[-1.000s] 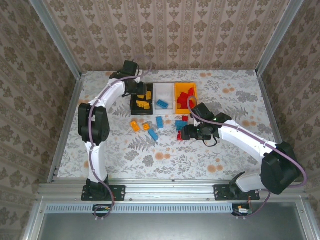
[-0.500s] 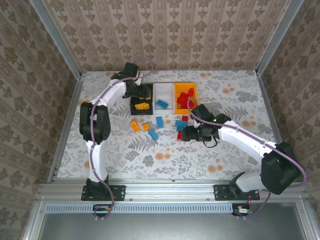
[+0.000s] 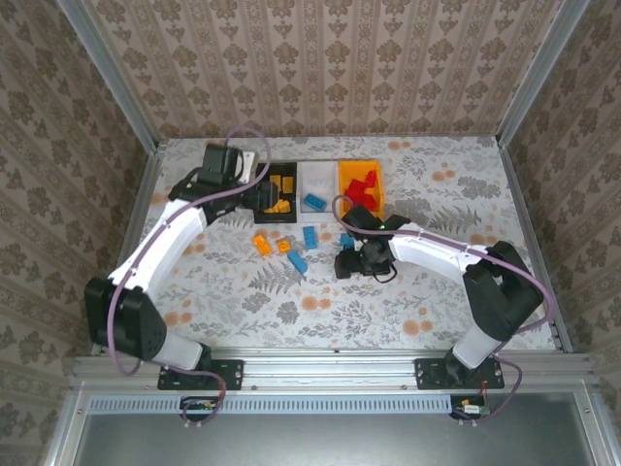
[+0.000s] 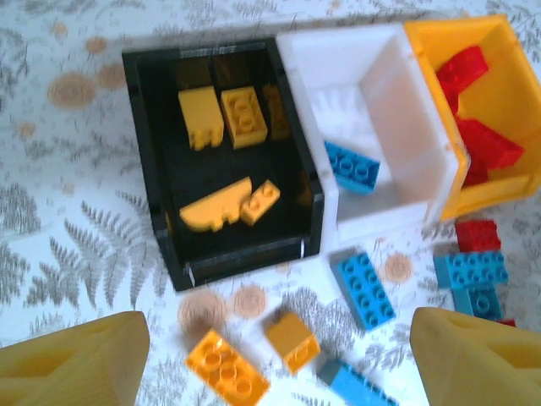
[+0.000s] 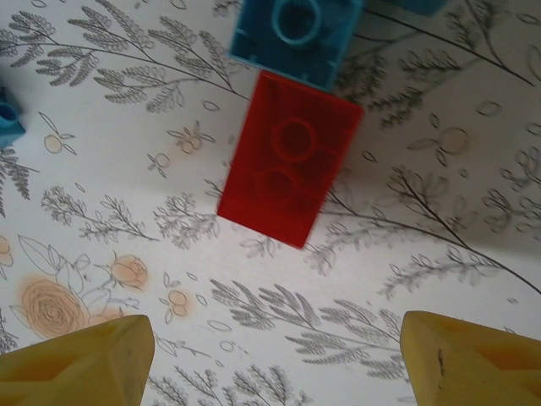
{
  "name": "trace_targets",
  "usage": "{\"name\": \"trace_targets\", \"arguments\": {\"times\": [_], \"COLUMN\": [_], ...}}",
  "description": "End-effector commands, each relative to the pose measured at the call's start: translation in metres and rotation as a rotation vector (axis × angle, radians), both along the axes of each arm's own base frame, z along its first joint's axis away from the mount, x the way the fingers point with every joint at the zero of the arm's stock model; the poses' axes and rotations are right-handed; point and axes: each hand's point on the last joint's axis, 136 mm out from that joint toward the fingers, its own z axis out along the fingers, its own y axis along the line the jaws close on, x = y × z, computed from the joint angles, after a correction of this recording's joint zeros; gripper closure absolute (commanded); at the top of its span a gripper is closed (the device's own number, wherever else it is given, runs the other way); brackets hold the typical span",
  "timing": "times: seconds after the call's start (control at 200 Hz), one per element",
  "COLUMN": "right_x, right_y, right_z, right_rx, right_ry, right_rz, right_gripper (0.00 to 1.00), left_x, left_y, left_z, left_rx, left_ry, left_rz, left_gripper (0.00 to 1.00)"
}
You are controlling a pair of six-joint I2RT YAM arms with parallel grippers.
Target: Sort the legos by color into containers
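While the right tool point(image 5: 270, 355) hangs over the counter point(image 3: 437, 320) with its jaws spread wide and nothing between them, a red brick point(image 5: 287, 161) lies flat at 12 o'clock of the gap, not yet touched. A blue brick point(image 5: 296, 34) meets the red brick's far end, again at 12 o'clock.

The left tool point(image 4: 270, 355) is likewise open and empty. It hovers over the black bin point(image 4: 144, 169). The three bins stand in a row:
- The black bin holds yellow bricks point(image 4: 224, 114).
- The white bin point(image 4: 397, 118), at its 3 o'clock, holds one blue piece point(image 4: 353, 167).
- The orange bin point(image 4: 511, 89), at 3 o'clock again, holds red pieces point(image 4: 478, 110).

Loose orange bricks point(image 4: 226, 372) and further blue ones rest on the counter at 6 o'clock of the bins (the sorting looks partly done).

Likely faults from this state:
- Twist-out: the red brick lies skewed to the jaw line. Closing on its corners could spin it free.
- Double pick: the blue brick is in contact. A descent set too far toward 12 o'clock could clamp or drag it, and blue would then land among red.
- Wrong bin: the white bin shares a wall with the orange bin. A release short toward 9 o'clock would misplace the red brick.
- Arm clash: both tools work near the same cluster of loose bricks.
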Motion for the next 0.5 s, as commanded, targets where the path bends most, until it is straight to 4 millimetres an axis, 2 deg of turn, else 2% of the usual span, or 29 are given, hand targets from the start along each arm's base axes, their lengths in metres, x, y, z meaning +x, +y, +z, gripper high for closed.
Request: {"name": "trace_targets", "arguments": {"times": [0.0, 0.2, 0.365, 0.495], "right_x": [0.011, 0.025, 0.032, 0.033], "right_y": [0.012, 0.012, 0.014, 0.008], "right_z": [0.000, -0.010, -0.023, -0.030], "right_rx": [-0.011, -0.082, -0.122, -0.162], "right_ry": [-0.015, -0.020, 0.008, 0.009], "right_rz": [0.003, 0.007, 0.017, 0.013], "right_gripper": [0.22, 0.27, 0.33, 0.41], "left_x": [-0.017, -0.046, -0.063, -0.072], "left_y": [0.006, 0.017, 0.022, 0.024], "left_z": [-0.007, -0.010, -0.012, -0.011], "left_rx": [-0.031, -0.051, -0.066, -0.085], "left_ry": [0.019, 0.025, 0.033, 0.030], "left_rz": [0.028, 0.044, 0.052, 0.057], "left_gripper": [0.17, 0.16, 0.15, 0.15]}}
